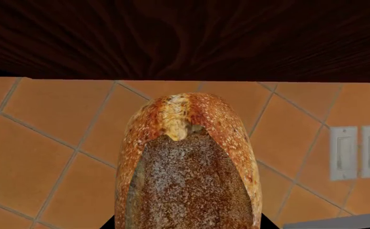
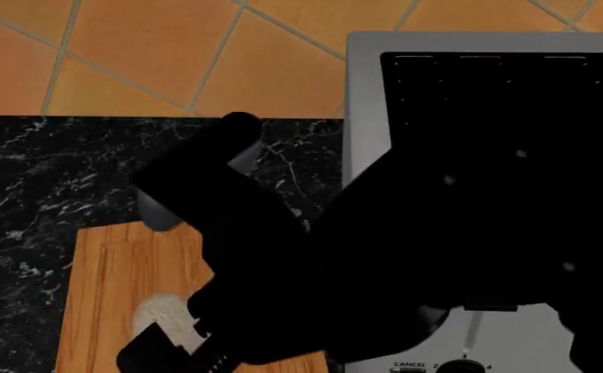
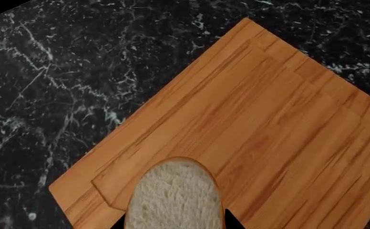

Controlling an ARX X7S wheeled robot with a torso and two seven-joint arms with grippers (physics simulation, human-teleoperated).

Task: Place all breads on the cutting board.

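In the left wrist view, the large golden-brown speckled loaf fills the space between the black fingers of my left gripper, which is shut on it; it is held up facing the tiled wall. My right gripper is shut on the small pale slice, holding it over one corner of the wooden cutting board. In the head view the slice shows against the board at lower left, beside the black arms. The loaf is hidden in the head view.
The board lies on a black marble counter. A grey appliance with dark open slots in its top stands right of the board. An orange tiled wall with two light switches lies under a dark wooden cabinet.
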